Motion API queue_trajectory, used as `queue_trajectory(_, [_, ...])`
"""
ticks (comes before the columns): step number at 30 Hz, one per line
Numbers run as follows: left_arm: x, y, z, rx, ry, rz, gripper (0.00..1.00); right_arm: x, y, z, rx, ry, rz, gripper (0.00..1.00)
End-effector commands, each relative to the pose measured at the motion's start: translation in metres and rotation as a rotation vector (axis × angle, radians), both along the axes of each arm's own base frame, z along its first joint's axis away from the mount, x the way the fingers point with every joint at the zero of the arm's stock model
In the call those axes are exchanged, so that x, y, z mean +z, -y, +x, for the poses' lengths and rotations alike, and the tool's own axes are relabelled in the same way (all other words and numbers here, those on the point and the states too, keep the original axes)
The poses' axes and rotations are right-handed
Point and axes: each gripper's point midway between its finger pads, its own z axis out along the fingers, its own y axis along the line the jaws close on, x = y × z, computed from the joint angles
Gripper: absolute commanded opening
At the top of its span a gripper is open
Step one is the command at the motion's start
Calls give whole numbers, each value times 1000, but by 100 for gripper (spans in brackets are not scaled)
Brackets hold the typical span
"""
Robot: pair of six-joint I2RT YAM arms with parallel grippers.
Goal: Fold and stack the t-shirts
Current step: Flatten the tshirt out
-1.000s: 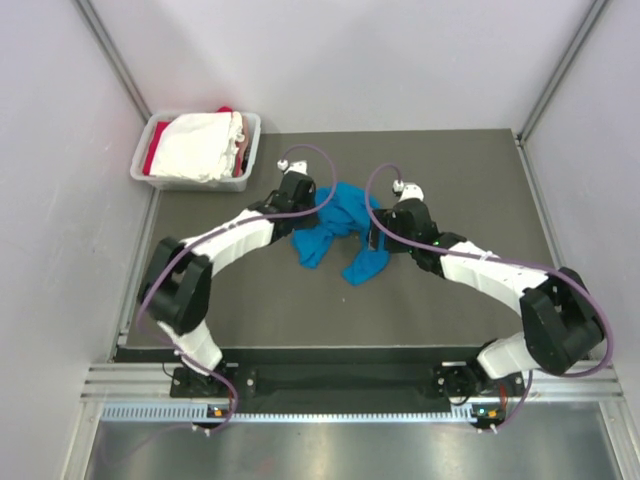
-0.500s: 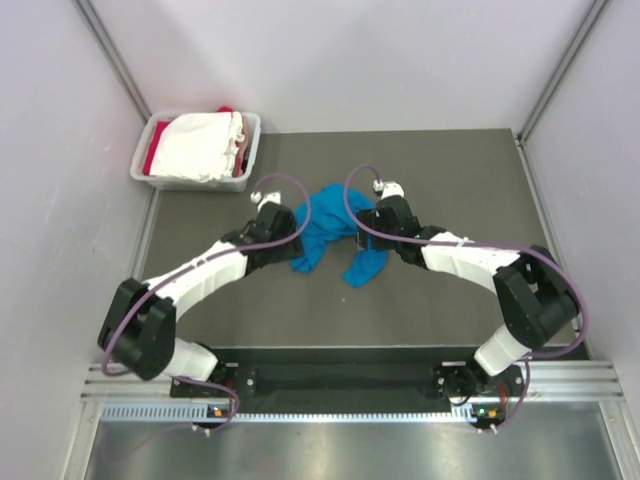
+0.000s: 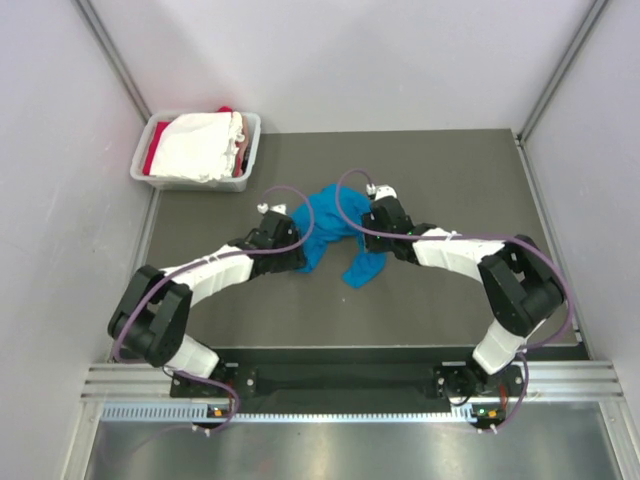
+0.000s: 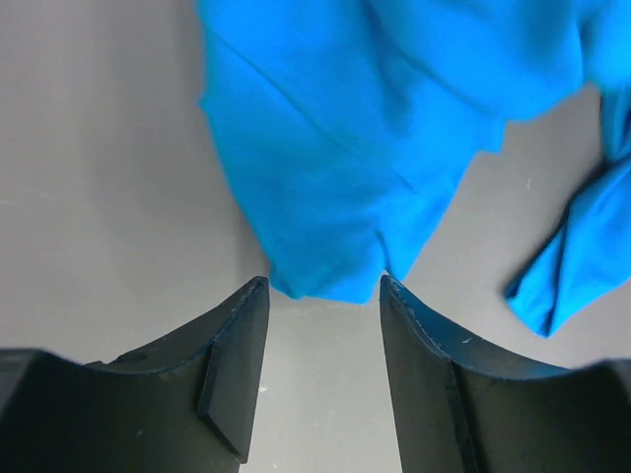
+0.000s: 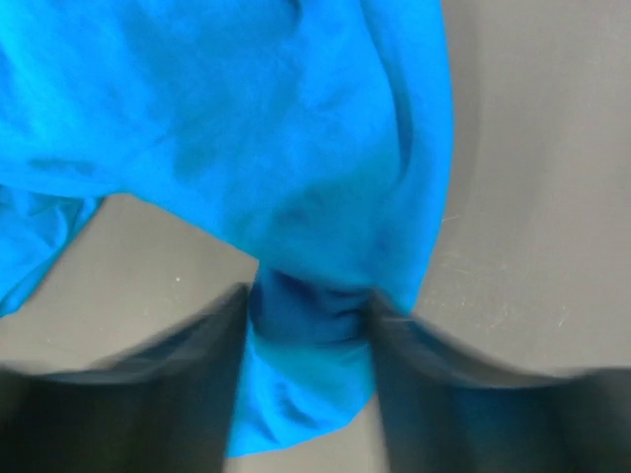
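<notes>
A bright blue t-shirt [image 3: 325, 222] lies crumpled in the middle of the dark table. My left gripper [image 3: 296, 252] sits at its lower left edge. In the left wrist view that gripper [image 4: 323, 286] is open, with a corner of the blue cloth [image 4: 345, 128] just at the fingertips and bare table between the fingers. My right gripper [image 3: 372, 232] is on the shirt's right side. Seen from the right wrist, this gripper [image 5: 308, 296] is closing on a bunched fold of the blue shirt [image 5: 246, 128]. A white t-shirt [image 3: 200, 145] and a red one [image 3: 152, 158] lie in the tub.
A pale grey plastic tub [image 3: 200, 184] stands at the table's back left corner. Grey walls enclose the table on three sides. Both arms' cables loop above the shirt.
My left gripper has opened, let go of the shirt and drawn back to its lower left edge. My right gripper has begun closing on a fold.
</notes>
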Motion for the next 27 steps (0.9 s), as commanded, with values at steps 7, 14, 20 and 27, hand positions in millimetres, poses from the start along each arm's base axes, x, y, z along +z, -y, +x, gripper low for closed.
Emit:
queue_trajectory(7, [19,66,3,-48,82,83,49,29,8,13,-20,76,-37,11])
queue_trajectory(14, [-11,54,4,19,51,185,48,30,12,10,-13,78,-39,8])
queue_trajectory(20, [-15,48,5,35,54,226,48,37,9,13,-2,79,-9,5])
queue_trajectory(27, [-14,40,3,59,49,268,49,33,7,11,7,60,-8,6])
